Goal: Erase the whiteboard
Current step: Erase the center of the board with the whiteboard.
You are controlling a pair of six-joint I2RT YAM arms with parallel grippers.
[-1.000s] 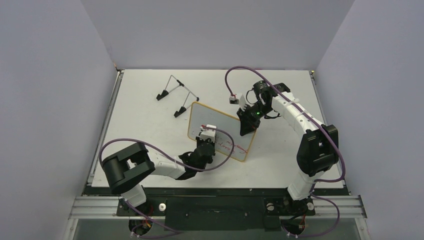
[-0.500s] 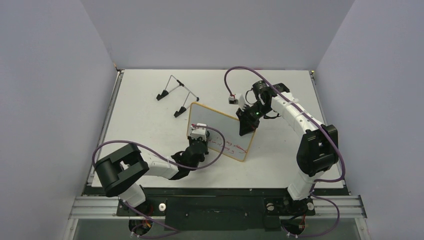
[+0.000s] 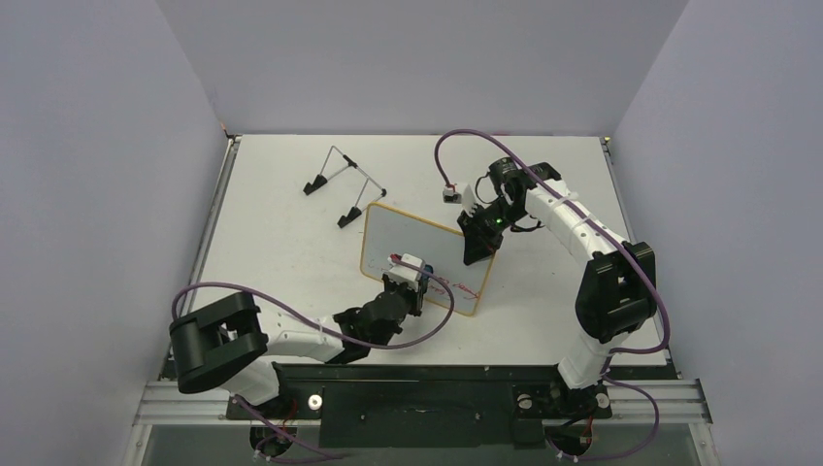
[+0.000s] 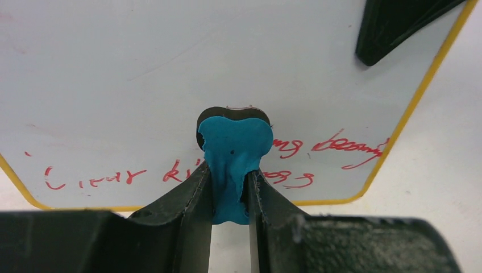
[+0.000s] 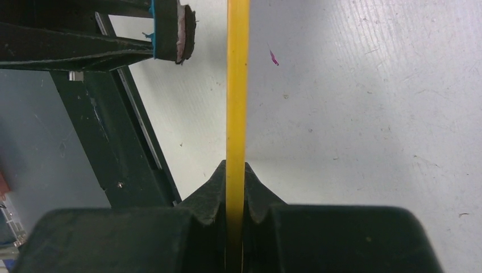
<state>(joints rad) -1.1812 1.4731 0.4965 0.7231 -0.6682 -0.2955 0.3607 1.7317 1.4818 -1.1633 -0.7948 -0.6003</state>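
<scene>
The whiteboard (image 3: pixel 412 243), white with a thin orange-tan rim, is held tilted above the table's middle. Red handwriting (image 4: pixel 324 147) remains along its lower edge; the upper part is wiped. My left gripper (image 3: pixel 415 282) is shut on the blue eraser (image 4: pixel 233 159), whose dark felt face is held just off the board in front of the writing. My right gripper (image 3: pixel 476 248) is shut on the board's right edge; in the right wrist view the yellow rim (image 5: pixel 237 102) runs edge-on between the fingers. The eraser's end (image 5: pixel 170 31) shows there at top left.
A thin wire stand (image 3: pixel 342 184) with black feet lies at the back left of the table. A small white connector on the right arm's purple cable (image 3: pixel 448 193) hangs near the board's far side.
My left gripper with the eraser has moved up and to the right, just off the board. The board has shifted slightly. The right gripper has kept its hold in place.
</scene>
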